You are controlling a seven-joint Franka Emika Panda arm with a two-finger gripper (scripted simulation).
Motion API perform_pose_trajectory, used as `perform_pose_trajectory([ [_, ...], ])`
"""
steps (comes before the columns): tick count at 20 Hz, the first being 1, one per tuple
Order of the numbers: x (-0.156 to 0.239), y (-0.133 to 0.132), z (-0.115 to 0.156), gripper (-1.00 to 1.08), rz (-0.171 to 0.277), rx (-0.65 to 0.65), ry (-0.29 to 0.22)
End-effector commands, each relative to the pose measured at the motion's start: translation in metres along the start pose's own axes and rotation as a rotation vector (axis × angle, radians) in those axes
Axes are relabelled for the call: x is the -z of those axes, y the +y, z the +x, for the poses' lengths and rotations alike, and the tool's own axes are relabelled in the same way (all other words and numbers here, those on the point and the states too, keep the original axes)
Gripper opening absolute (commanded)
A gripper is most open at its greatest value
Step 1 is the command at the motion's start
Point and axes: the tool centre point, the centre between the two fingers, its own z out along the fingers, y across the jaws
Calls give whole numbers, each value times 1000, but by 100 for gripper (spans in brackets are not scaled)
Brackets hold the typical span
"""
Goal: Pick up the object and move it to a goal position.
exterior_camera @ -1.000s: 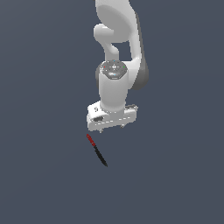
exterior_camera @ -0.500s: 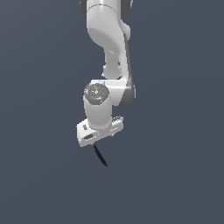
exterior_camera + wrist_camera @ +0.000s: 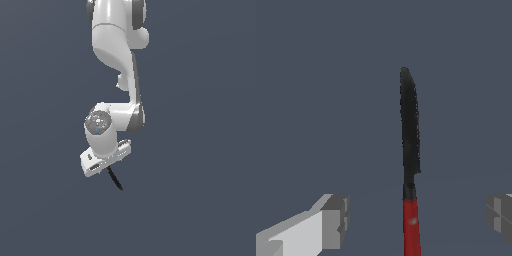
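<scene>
The tool (image 3: 416, 220) stands wide open, its two grey fingertips (image 3: 336, 220) spread far apart with nothing between them touching either one. In the wrist view the knife (image 3: 409, 150) lies in the gap between the fingertips, closer to one than the other but clear of both; its red end sits level with the fingertips and the long black part runs away from them, tapering to a rounded tip. In the exterior view the tool (image 3: 106, 162) hangs low over the knife (image 3: 115, 179), hiding the red end, so only the black part shows, slanting down toward the exterior view's right from under the white tool body. Above it the white arm (image 3: 112, 45) rises toward the top of the picture, bent at the wrist joint. The knife rests on the plain dark blue-grey tabletop (image 3: 200, 200).
</scene>
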Motion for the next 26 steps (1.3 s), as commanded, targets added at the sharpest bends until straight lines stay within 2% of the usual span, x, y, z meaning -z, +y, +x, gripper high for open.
perform_pose_trajectory([
  [1, -5, 4, -1, 100, 2, 18, 0],
  [10, -12, 7, -2, 100, 4, 26, -1],
  [19, -53, 6, -3, 100, 4, 29, 0],
  [25, -59, 7, -2, 100, 4, 30, 0],
  [26, -59, 7, -2, -100, 4, 30, 0],
])
